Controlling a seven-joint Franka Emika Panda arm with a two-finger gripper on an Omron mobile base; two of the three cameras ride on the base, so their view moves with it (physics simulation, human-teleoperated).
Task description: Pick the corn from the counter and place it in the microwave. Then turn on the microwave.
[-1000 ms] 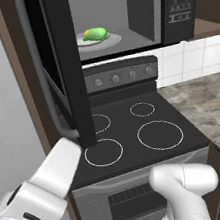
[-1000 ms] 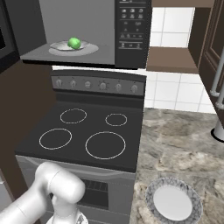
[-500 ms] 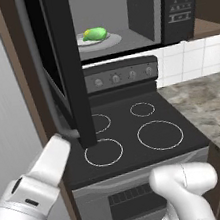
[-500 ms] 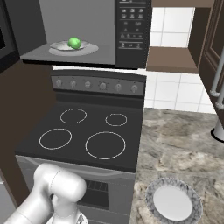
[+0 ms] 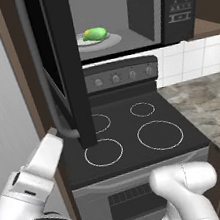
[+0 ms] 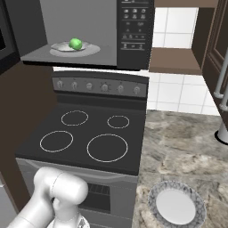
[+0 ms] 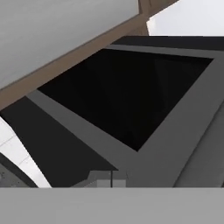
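Corn (image 5: 94, 34), one cob, lies on the microwave (image 5: 175, 4) plate, upper centre; the arm reaches lower left, gripper (image 7: 111, 178) fingers closed, holding nothing, beside the open door (image 5: 66, 63).

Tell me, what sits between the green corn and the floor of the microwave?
A round white plate: the corn lies on it, inside the open microwave. Both base views show this.

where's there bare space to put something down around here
Free: the marbled counter between the stovetop and the patterned plate, and the microwave floor right of the white plate holding the corn. Crowded: the open door, beside the gripper.
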